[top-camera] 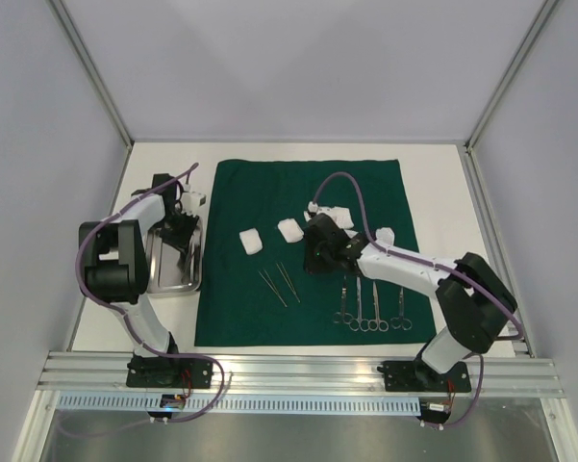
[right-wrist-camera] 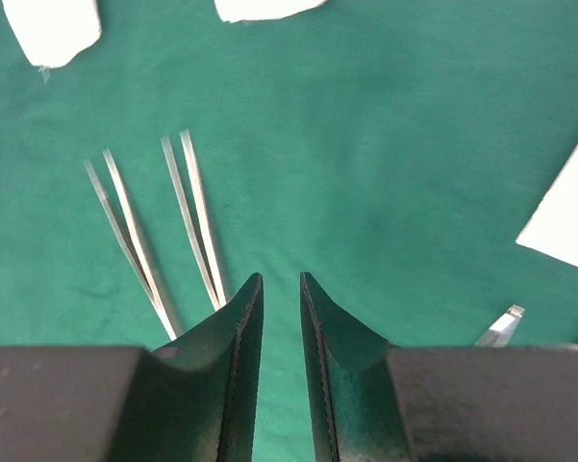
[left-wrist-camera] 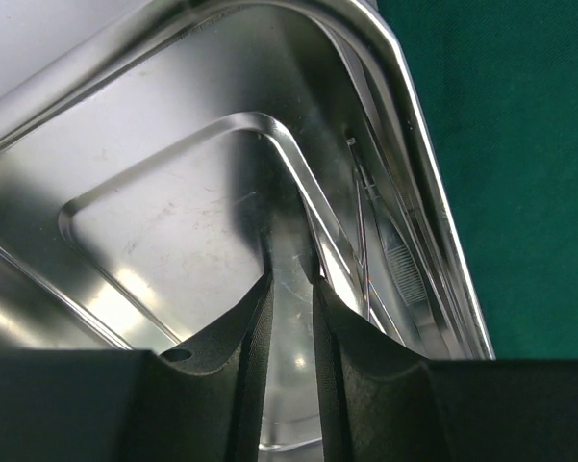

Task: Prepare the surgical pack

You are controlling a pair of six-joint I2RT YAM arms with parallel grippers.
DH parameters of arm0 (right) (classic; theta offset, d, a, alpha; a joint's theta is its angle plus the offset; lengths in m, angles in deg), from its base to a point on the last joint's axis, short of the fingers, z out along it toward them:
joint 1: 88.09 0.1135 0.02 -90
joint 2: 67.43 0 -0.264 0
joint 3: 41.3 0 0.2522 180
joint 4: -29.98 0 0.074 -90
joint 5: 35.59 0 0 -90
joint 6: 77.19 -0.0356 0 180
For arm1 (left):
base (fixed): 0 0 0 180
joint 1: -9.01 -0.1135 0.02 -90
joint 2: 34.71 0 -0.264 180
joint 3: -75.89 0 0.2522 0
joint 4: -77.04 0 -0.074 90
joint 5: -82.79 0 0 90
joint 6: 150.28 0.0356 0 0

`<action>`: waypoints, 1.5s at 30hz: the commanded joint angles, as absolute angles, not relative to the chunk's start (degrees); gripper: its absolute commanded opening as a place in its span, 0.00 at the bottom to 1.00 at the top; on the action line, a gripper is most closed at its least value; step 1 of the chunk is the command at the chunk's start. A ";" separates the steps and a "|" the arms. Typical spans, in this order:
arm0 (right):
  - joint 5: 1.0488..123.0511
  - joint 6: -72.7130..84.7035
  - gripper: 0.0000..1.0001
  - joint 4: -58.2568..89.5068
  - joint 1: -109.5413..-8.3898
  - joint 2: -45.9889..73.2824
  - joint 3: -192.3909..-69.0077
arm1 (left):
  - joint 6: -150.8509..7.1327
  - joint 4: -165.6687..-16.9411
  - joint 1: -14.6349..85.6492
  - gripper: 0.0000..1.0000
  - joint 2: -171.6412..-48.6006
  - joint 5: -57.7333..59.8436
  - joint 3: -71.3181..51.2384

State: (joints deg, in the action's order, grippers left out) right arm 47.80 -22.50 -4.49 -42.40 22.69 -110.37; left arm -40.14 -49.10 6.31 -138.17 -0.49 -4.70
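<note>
The dark green drape lies spread in the middle of the table. The steel tray sits just off its left edge. My left gripper hangs low inside the tray, jaws a little apart with nothing between them. A slim ribbed metal piece lies along the tray's right wall. My right gripper hovers over the drape, open a narrow gap and empty. Two forceps lie just to its left. Gauze pads rest further back.
Several scissors-like instruments lie in a row on the drape's near right part; one tip shows beside my right fingers. More gauze lies to the right. Frame posts and grey walls close in the table.
</note>
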 commanded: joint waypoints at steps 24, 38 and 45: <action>46.33 -16.54 0.22 -17.62 -34.39 43.58 -128.98 | -37.87 -40.51 -5.67 0.51 -103.02 -2.19 9.56; 44.38 -22.16 0.00 -11.13 -31.14 36.80 -140.66 | -41.20 -43.41 -5.58 0.66 -95.71 -3.42 14.14; 50.98 -34.38 0.01 1.70 -29.82 54.07 -159.37 | -42.35 -46.04 -5.67 0.77 -92.90 -7.12 15.02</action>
State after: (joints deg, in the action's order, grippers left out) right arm 47.99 -27.35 -6.63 -30.66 46.25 -153.50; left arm -40.71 -43.51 -5.39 -94.88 -5.21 14.97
